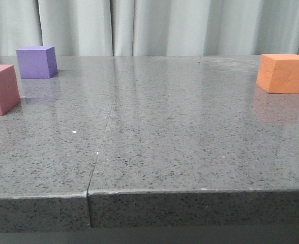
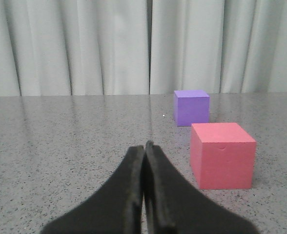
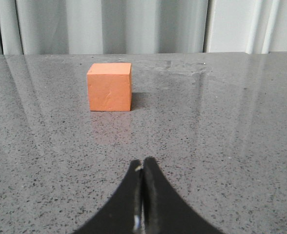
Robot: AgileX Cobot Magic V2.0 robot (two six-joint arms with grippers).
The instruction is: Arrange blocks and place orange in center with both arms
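Note:
The orange cube (image 1: 284, 72) sits at the far right of the grey stone table, and it shows in the right wrist view as the orange cube (image 3: 110, 86) some way ahead of my right gripper (image 3: 143, 162), which is shut on nothing. A purple cube (image 1: 36, 61) stands at the far left, with a pink-red cube (image 1: 1, 89) nearer the left edge. In the left wrist view the pink-red cube (image 2: 222, 154) lies just beside my left gripper (image 2: 144, 145), shut and empty, with the purple cube (image 2: 191, 107) behind it. Neither gripper appears in the front view.
The table (image 1: 154, 132) has a seam (image 1: 101, 142) running front to back, left of the middle. Its front edge (image 1: 190, 192) is close to the camera. Pale curtains (image 1: 149, 25) hang behind the table.

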